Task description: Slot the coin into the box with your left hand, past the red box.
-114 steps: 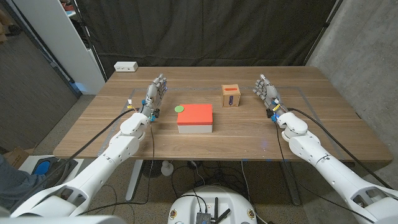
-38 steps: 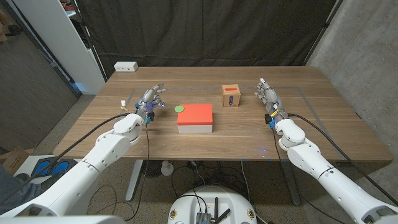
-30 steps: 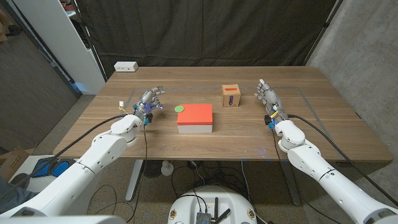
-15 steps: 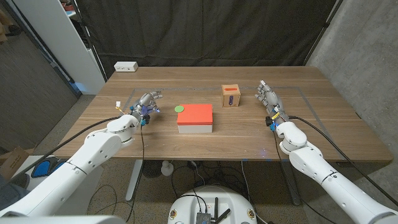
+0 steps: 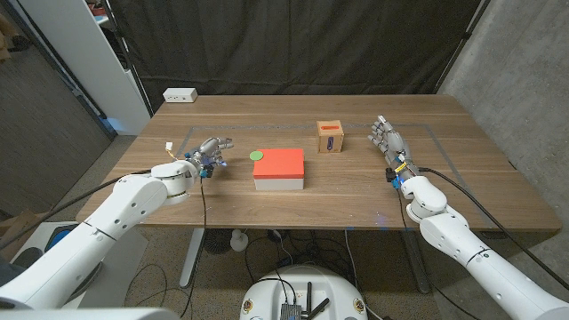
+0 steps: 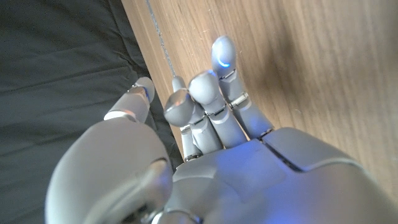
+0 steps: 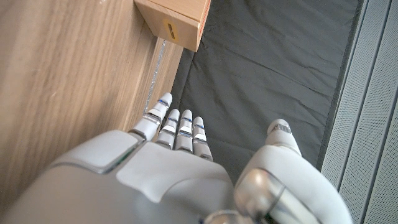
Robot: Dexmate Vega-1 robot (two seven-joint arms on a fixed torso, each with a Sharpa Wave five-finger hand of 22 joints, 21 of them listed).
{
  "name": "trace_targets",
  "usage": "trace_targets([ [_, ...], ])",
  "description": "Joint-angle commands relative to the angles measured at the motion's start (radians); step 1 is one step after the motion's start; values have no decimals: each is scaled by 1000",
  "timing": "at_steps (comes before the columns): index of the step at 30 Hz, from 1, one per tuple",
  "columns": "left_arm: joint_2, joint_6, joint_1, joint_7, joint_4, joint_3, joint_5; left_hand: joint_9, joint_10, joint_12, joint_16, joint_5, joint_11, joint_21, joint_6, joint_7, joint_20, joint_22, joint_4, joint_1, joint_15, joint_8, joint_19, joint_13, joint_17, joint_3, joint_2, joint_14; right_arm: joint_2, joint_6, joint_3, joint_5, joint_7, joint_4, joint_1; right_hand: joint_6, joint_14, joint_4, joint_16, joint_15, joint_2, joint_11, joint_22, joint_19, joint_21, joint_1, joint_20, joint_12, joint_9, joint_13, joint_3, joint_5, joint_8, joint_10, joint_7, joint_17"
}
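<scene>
Coin (image 5: 257,155), a small green disc, lies flat on top of the red box (image 5: 279,168), right at its far left corner. That red box has a red top and pale sides and sits near the middle of the tabletop. Well to its right and a little farther back stands the small wooden box (image 5: 331,137), upright, with a red-framed slot on its top; in the right wrist view the same wooden box (image 7: 173,20) shows a small slot on its side.

Left hand (image 5: 208,151) is low over the tabletop to the left of the coin, apart from it, with its fingers pointed toward the coin, close together and partly curled, holding nothing. In the left wrist view the left hand's fingers (image 6: 219,87) reach out close together over the bare wood, the thumb off to one side, and nothing sits between them.

Right hand (image 5: 388,140) stands to the right of the wooden box, near it but not touching, fingers extended upward and slightly apart, with nothing in its grasp. The right wrist view shows its fingers (image 7: 180,127) straight and side by side, the thumb set apart.

A white power strip (image 5: 180,94) rests at the far left corner of the tabletop.
</scene>
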Motion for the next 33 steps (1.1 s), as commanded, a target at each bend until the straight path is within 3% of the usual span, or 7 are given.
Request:
trace_targets([
  [1,69,171,-34,16,-19,-27,-159,26,8,35,22,0,-4,12,-25,9,-43,7,6,19,1,10,0,-5,5,-10,-2,3,-47,-30,32,34,22,-42,-25,11,11,-5,8,0,12,0,1,2,1,6,7,3,5,3,1,5,6,12,0,-1],
  [7,68,220,-50,58,-20,-29,-248,46,5,43,32,1,-5,16,-37,12,-43,1,8,29,2,20,-5,-32,5,-15,3,3,-68,-34,37,30,41,-36,-20,16,12,-6,8,1,13,2,1,2,0,7,7,3,6,3,1,6,7,13,0,-2],
  [16,117,311,-99,119,-65,-25,-414,76,5,71,40,2,-8,27,-43,16,-43,-8,10,41,1,40,-8,-60,1,-19,14,-4,-66,-4,45,18,41,-10,-27,18,11,-7,8,0,14,2,1,0,-1,9,7,3,6,3,2,6,6,14,0,-3],
  [23,137,294,-117,140,-54,-15,-531,97,2,91,45,3,-10,11,-64,21,-42,-52,13,41,1,47,-15,-75,5,-23,21,-11,-66,4,54,36,48,6,-46,22,12,-8,8,-2,16,3,1,0,-2,9,7,2,6,4,3,6,7,16,-1,-4],
  [33,164,250,-163,169,-23,44,-594,119,-3,96,44,1,-8,-3,-80,37,-43,-134,12,53,0,59,32,-111,-4,-25,38,-6,-75,-7,60,33,40,6,-51,28,12,-8,7,-1,17,4,1,1,-2,11,7,4,6,4,4,7,8,23,-2,-5],
])
